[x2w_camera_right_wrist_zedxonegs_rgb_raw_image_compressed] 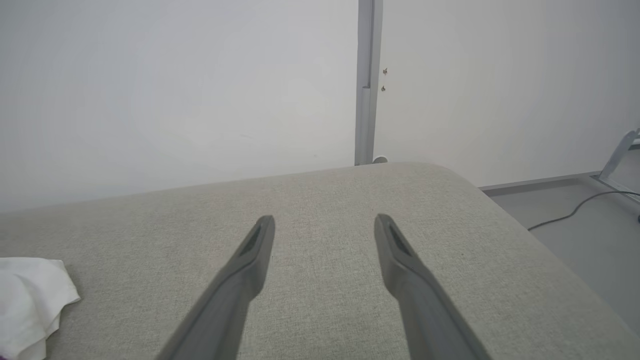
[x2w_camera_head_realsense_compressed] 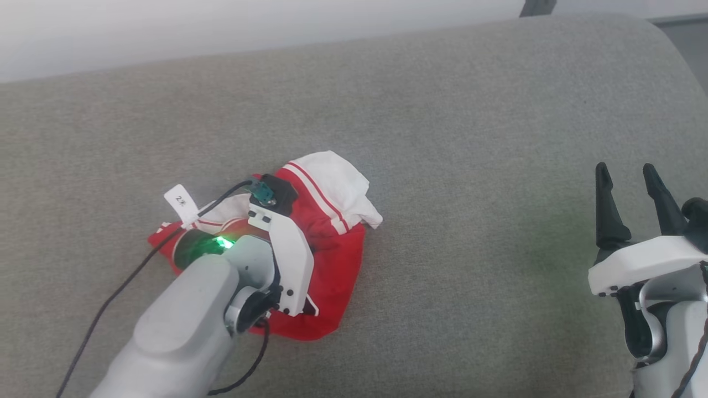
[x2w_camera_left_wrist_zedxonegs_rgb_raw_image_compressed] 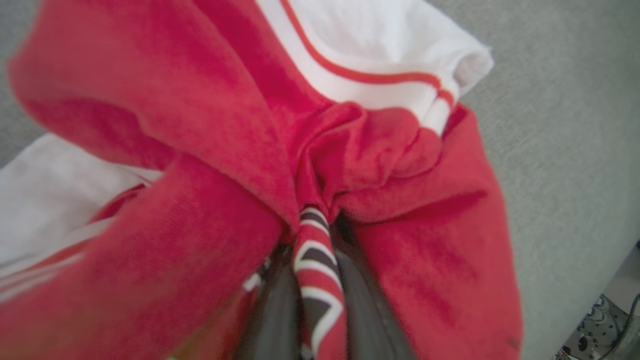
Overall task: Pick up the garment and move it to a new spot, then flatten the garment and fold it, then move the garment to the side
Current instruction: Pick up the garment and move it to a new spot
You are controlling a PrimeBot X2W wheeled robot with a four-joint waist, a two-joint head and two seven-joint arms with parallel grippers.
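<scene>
Left wrist view: left hand (x2w_camera_left_wrist_zedxonegs_rgb_raw_image_compressed: 316, 250) half under blurred folds of garment (x2w_camera_left_wrist_zedxonegs_rgb_raw_image_compressed: 165, 90).

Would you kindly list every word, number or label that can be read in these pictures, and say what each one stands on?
"2", followed by a mark too small to read: on the white tag fixed to the black cable.
Black-and-white print on the shirt, pinched in the left tool: bunched up, not readable.
No other text can be read.
</scene>
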